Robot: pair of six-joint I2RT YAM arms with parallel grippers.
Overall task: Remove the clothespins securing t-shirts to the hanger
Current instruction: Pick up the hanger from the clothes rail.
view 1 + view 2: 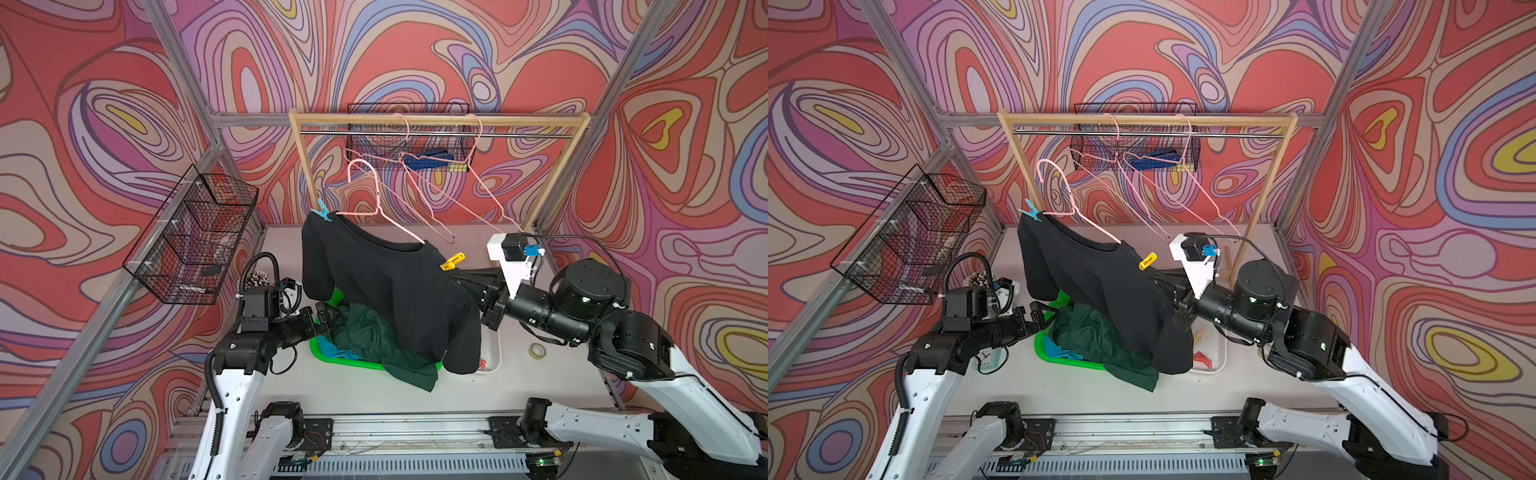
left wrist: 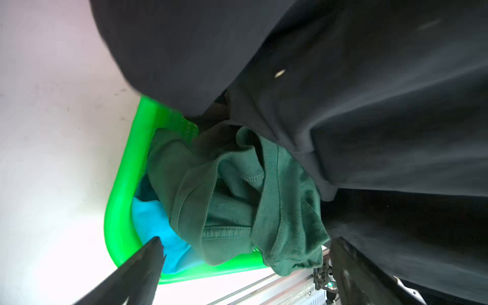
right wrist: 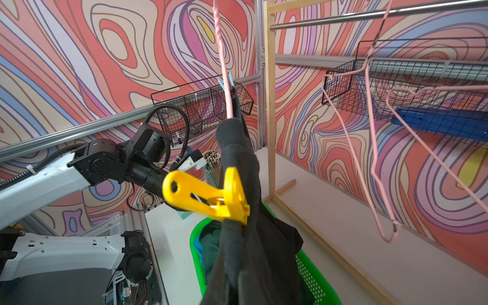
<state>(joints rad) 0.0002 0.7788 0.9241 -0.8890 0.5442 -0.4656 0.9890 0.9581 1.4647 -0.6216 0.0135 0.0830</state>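
Observation:
A black t-shirt (image 1: 386, 286) hangs on a pink hanger (image 1: 377, 206) whose hook is off the rail. A light blue clothespin (image 1: 323, 213) grips its left shoulder and a yellow clothespin (image 3: 208, 196) its right shoulder. My right gripper (image 1: 459, 281) is shut on the black t-shirt's right shoulder, just below the yellow pin; the cloth hides its fingertips in the right wrist view. My left gripper (image 2: 245, 240) stands open and holds nothing, beside the basket. A dark green t-shirt (image 2: 237, 200) and a turquoise one (image 2: 151, 219) lie in it.
The green basket (image 2: 116, 208) sits under the black shirt. A clear tray (image 1: 1219, 353) to its right holds red pins (image 1: 1202, 359). Two bare pink hangers (image 1: 419, 183) hang on the wooden rack's rail (image 1: 436, 134). Wire baskets (image 1: 195, 237) line the walls. A tape roll (image 1: 537, 351) lies right.

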